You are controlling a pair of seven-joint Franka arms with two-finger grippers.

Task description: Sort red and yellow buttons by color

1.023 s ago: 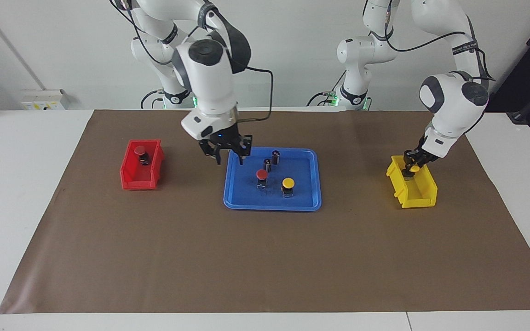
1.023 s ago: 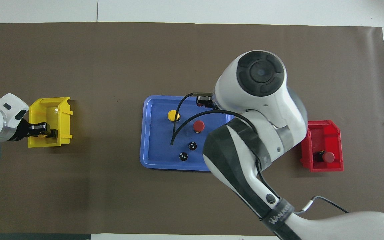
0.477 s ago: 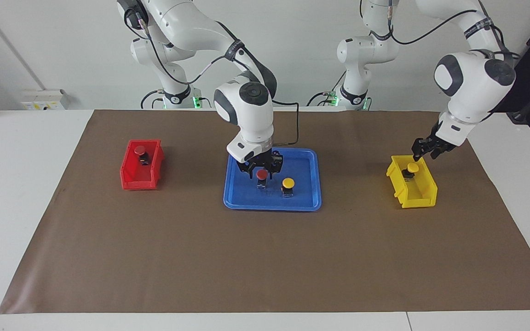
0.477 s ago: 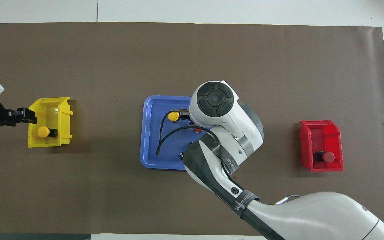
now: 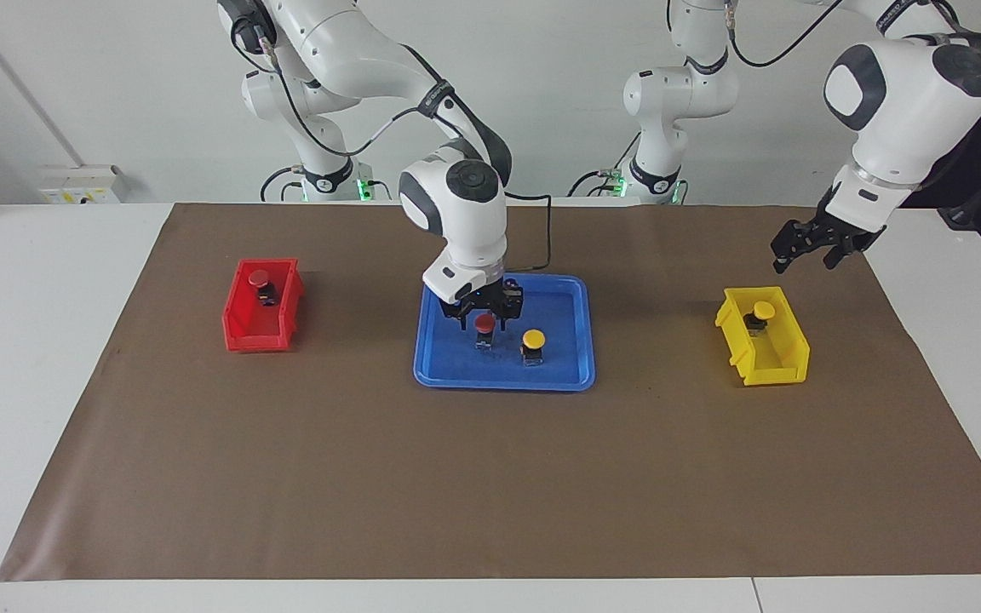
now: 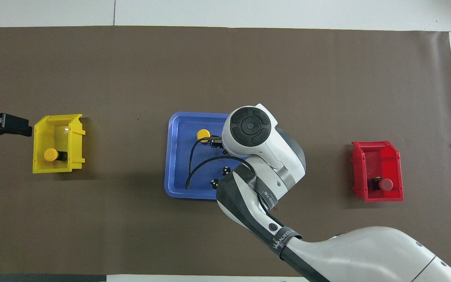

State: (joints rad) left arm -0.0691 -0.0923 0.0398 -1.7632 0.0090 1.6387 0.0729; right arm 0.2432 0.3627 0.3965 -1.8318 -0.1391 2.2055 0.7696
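Observation:
A red button [image 5: 484, 323] and a yellow button [image 5: 533, 339] stand in the blue tray [image 5: 456, 375]. My right gripper [image 5: 484, 313] is low over the red button, open, with a finger on each side of its cap. In the overhead view the right wrist hides that button; the yellow button [image 6: 202, 134] shows beside it. A second red button [image 5: 260, 277] lies in the red bin [image 5: 243, 328]. A second yellow button [image 5: 763, 310] lies in the yellow bin [image 5: 784, 358]. My left gripper [image 5: 814, 251] hangs open and empty above the mat beside the yellow bin.
Two dark cylinders [image 6: 225, 170] [image 6: 214, 183] stand in the tray [image 6: 174, 156] nearer to the robots than the buttons. The red bin [image 6: 378, 156] is at the right arm's end of the brown mat, the yellow bin [image 6: 74, 137] at the left arm's end.
The left gripper opened, left the yellow button in the yellow bin and rose away from it. The right gripper moved from the tray's edge down around the red button.

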